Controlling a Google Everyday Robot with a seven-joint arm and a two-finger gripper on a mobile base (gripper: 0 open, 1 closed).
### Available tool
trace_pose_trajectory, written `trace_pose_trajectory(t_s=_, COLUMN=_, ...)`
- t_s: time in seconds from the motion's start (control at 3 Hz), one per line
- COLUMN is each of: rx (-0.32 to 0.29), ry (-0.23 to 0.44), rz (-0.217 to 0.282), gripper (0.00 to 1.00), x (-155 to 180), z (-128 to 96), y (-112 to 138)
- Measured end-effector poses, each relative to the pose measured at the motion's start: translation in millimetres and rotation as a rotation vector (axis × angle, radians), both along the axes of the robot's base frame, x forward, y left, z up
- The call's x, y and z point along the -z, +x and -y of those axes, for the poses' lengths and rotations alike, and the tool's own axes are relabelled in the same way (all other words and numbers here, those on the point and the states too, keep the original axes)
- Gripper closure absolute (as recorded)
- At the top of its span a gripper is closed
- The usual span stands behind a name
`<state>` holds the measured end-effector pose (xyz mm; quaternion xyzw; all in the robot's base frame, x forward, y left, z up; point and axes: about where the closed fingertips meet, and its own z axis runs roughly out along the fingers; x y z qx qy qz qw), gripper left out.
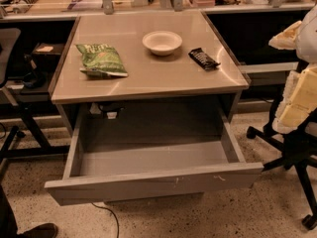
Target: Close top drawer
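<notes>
The top drawer (148, 183) of a grey desk is pulled far out toward the camera. Its tall flat front runs across the lower middle of the view, with small white scuff marks toward its right. The plain grey box inside (153, 155) holds nothing that I can see. My gripper shows open at the right edge of the camera view.
On the desk top (148, 81) lie a green chip bag (101, 59), a white bowl (162, 42) and a dark snack bar (203, 58). An office chair stands close to the drawer's right. A cable (113, 219) runs on the floor below. A shoe (37, 230) is at bottom left.
</notes>
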<state>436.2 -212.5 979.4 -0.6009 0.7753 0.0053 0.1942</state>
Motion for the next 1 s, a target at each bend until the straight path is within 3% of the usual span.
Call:
trace_pose_trajectory(t_s=0.33, rx=0.0, ry=0.0, rz=0.0, gripper=0.0, x=0.0, z=0.0, y=0.0)
trace_pose_trajectory(t_s=1.0, rx=0.0, ry=0.0, rz=0.0, gripper=0.43, x=0.0, z=0.0, y=0.0)
